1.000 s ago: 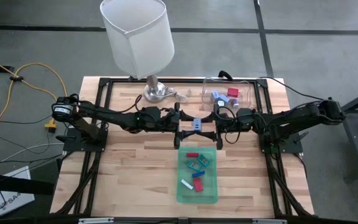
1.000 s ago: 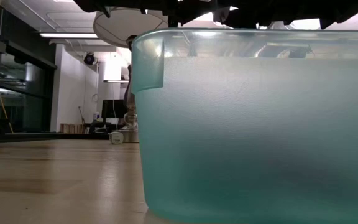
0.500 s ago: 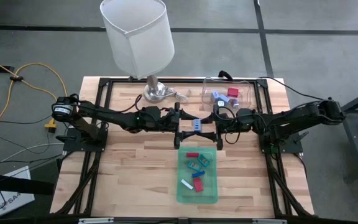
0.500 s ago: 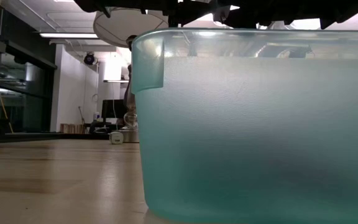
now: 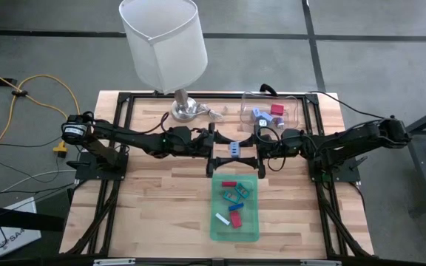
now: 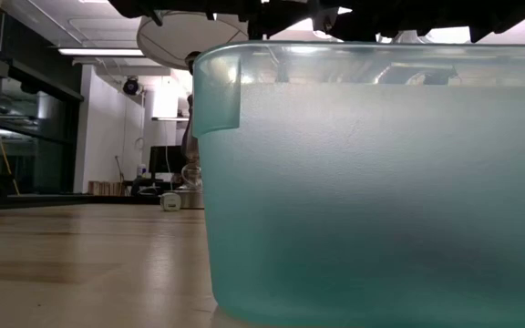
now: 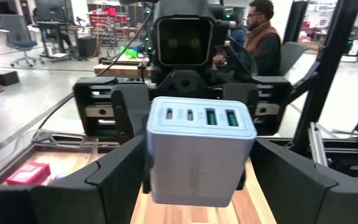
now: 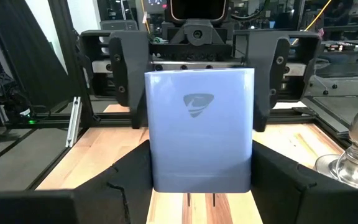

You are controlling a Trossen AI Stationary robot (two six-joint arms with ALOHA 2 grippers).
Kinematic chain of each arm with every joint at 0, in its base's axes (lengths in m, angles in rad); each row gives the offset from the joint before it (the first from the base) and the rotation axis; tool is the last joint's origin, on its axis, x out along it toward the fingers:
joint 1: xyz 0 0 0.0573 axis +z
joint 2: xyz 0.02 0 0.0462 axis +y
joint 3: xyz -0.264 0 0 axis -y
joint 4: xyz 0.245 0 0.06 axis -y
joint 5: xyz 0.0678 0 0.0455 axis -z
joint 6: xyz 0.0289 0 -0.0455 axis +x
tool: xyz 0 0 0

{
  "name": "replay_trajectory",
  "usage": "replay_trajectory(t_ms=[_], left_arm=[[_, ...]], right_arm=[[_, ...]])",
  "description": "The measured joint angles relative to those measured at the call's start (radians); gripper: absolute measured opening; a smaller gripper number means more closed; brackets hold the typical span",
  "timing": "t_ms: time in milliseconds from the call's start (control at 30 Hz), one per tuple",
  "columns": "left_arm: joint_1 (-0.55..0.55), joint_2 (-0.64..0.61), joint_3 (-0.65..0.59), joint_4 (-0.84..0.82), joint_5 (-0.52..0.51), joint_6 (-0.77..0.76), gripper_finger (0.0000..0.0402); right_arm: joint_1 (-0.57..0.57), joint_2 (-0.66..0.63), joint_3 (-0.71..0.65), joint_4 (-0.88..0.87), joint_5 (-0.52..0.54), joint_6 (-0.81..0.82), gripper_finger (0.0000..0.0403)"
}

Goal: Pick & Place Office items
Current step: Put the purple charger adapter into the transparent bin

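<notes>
A pale grey-blue charger block with a row of ports on one face hangs in the air between my two grippers, over the far end of the green tray. My left gripper reaches in from the table's left and my right gripper from its right. Only the right is shut on the block; the left is opening off it. Several small office items in red, blue, teal and white lie in the tray. A few more lie in the clear container. My left gripper is letting go of the block between its two fingers, level, from the table's left. The fingers lie beside the side faces, and the port face points back at this wrist. The block is lifted clear of the table. My right gripper pinches the same block from the opposite end, level, from the table's right. Its fingers sit on the side faces at the end nearest this wrist. The logo face points at this wrist.
A lamp with a big white shade stands on its metal base at the table's far edge, left of the clear container. The tray's teal wall fills the low view. Bare wood lies on both sides of the tray.
</notes>
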Motion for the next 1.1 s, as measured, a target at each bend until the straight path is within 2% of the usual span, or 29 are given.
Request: replay_trajectory(t_ms=[533, 1100], left_arm=[[0.008, -0.005, 0.000, -0.060, -0.023, 0.022, 0.0278], [-0.010, -0.220, 0.000, -0.438, -0.072, 0.018, 0.0278]], right_arm=[[0.000, 0.001, 0.000, -0.006, 0.003, 0.002, 0.0208], [-0.001, 0.000, 0.000, -0.002, 0.005, 0.003, 0.0210]])
